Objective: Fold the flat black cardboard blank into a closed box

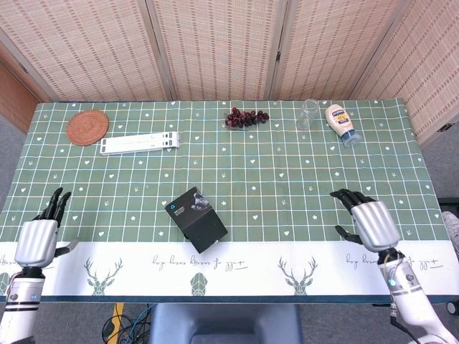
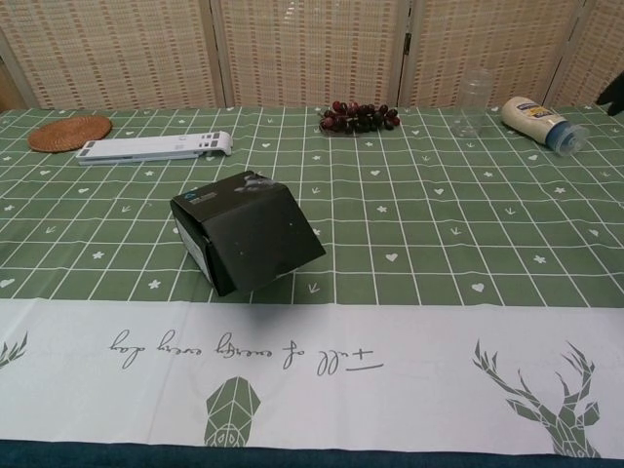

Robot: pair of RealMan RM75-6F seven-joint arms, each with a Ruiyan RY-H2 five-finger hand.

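The black box (image 2: 246, 229) looks like matt cardboard with a faint sheen on its top face. It sits on a smooth printed tablecloth (image 1: 287, 179), green grid with a white border. Far behind the box, the round coaster (image 1: 87, 127) looks woven and rough, the white stand (image 1: 139, 143) beside it smooth plastic. Right of the grapes (image 1: 245, 117), glossy skinned, are a clear cup (image 1: 309, 114) and a glossy plastic squeeze bottle (image 1: 341, 122). Both hands (image 1: 37, 241) (image 1: 373, 223) have smooth silver-grey shells and black fingers

Head view high, looking down; chest view low, forward (shared table (image 1: 301, 179)).
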